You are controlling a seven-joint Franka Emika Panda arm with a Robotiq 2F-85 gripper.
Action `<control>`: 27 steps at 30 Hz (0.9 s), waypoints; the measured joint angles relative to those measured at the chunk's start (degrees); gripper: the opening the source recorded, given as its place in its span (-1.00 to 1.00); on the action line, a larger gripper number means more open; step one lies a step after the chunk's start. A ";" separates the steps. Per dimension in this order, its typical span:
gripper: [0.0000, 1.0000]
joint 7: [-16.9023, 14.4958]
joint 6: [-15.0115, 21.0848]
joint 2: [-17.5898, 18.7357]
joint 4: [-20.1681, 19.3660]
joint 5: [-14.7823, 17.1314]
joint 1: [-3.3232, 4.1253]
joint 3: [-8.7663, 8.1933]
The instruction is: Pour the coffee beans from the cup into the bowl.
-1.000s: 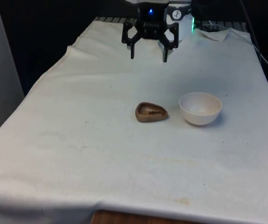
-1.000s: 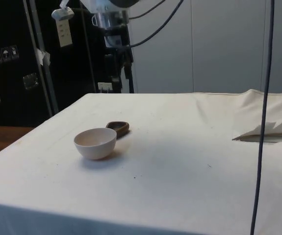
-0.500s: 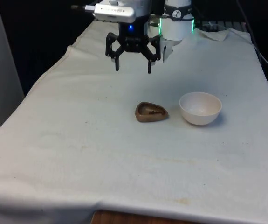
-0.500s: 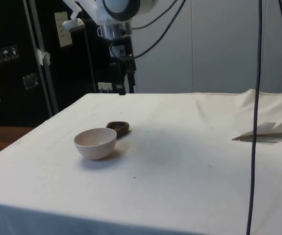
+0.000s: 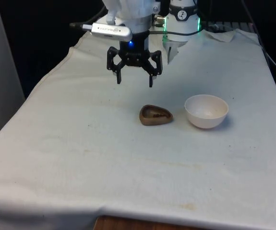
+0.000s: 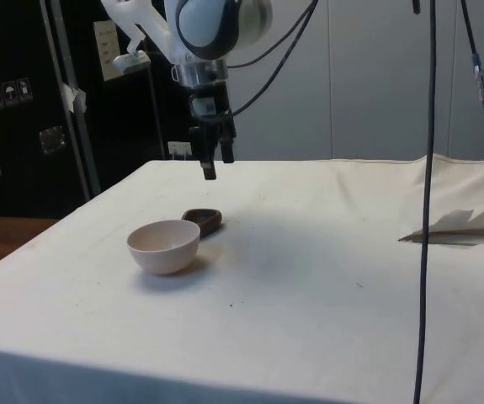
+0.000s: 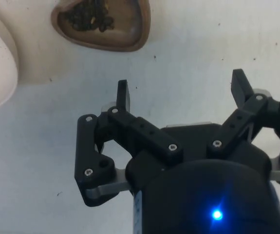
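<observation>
Brown and shallow, the cup (image 5: 155, 115) is sitting on the cloth-covered surface (image 5: 128, 158) below the pincer (image 5: 134, 82) and a little ahead of it toward the front camera, with a small heap of dark coffee beans (image 7: 88, 16) lying in its hollow; the pincer is hanging in the air with its fingers (image 7: 123, 95) spread wide and nothing between them, well clear of the cloth; the white bowl (image 5: 206, 111) is standing just beside the cup on the side away from the pincer, the two close but apparently not touching. The step in hand looks to be the approach for a grasp, and doing it well is going to depend on where the fingers are coming down: the cup is low and rounded like a teardrop, so the pincer is probably needing to straddle one wall, or span the narrower end, rather than trying for the widest part; it should be descending straight and slowly, since a finger landing on the rim could tip the cup and scatter the beans. Because the bowl is sitting so near, the finger on that side is having little room, so a grip taken across the cup's other axis seems safer; the lift should be staying level until the cup is over the bowl.
</observation>
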 measured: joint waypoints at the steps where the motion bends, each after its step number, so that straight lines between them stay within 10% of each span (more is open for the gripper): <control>1: 1.00 0.00 0.00 0.06 0.00 0.00 0.00 0.00; 27: 1.00 5.67 7.05 6.65 1.38 0.00 0.17 -0.06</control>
